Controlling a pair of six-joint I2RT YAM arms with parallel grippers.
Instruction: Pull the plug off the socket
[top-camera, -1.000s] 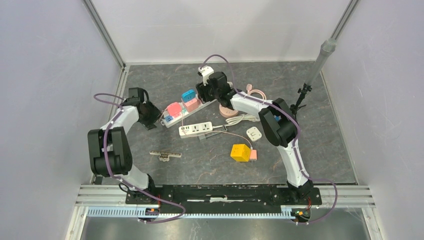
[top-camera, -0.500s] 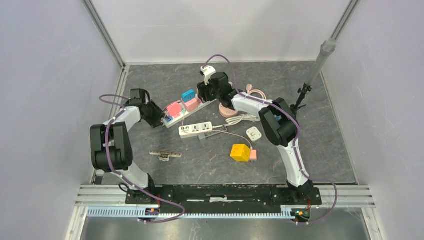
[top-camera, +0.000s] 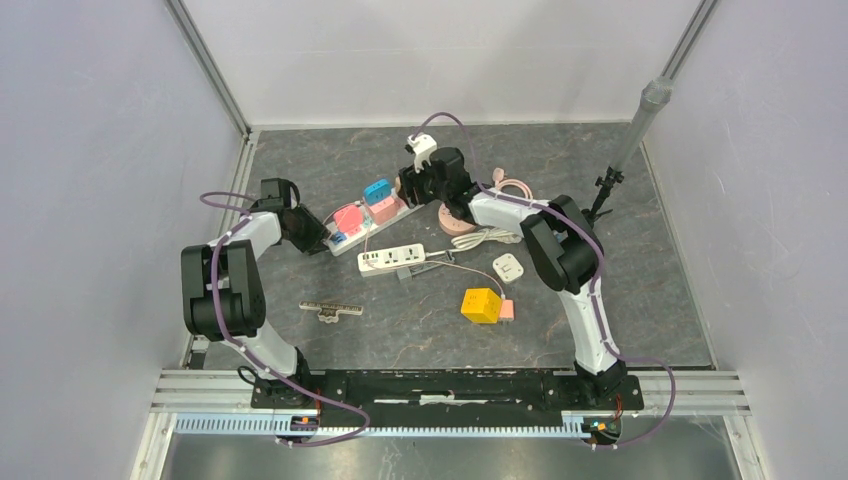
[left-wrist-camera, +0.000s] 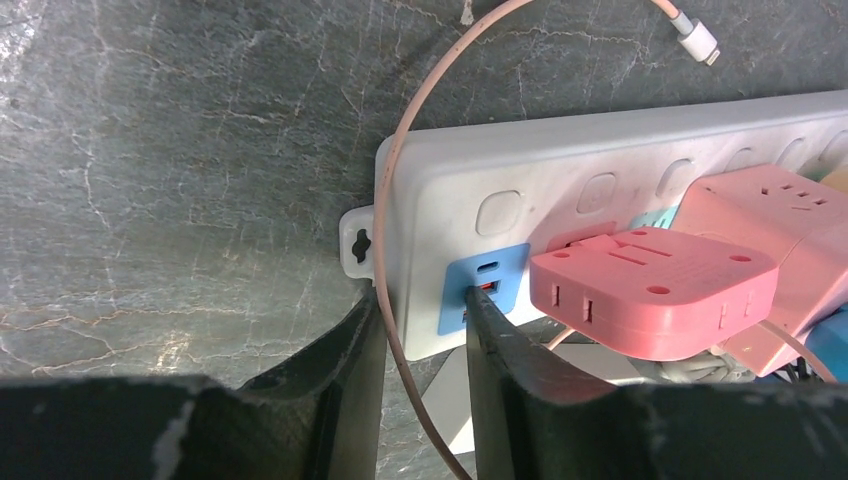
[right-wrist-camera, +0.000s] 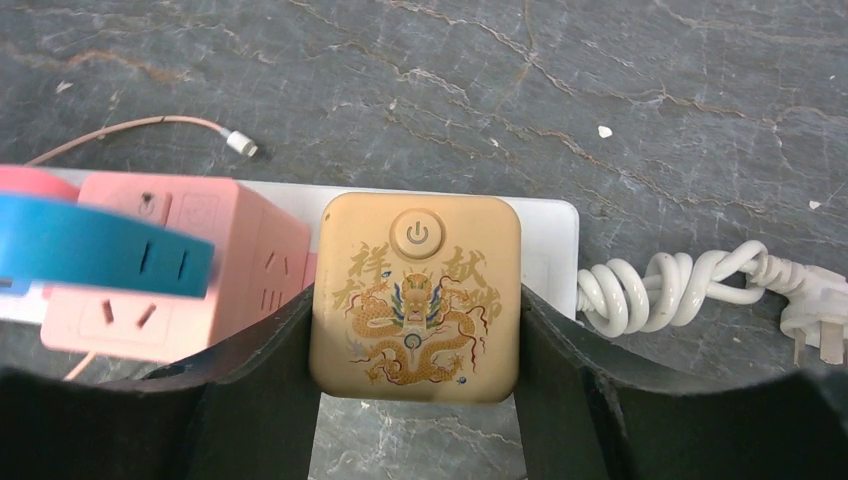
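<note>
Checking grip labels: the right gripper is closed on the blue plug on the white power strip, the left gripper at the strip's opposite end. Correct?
Wrong plug. The right wrist view shows the right gripper closed on the gold plug with the dragon print, on the white power strip; the blue plug sits apart. The left gripper is at the opposite end.

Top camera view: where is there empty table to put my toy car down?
Bare grey stone lies in front, between the thin metal strip and the black base rail, and on the right past the small white square adapter. The middle is crowded: white power strips, pink plug cubes, yellow cube, cables.
</note>
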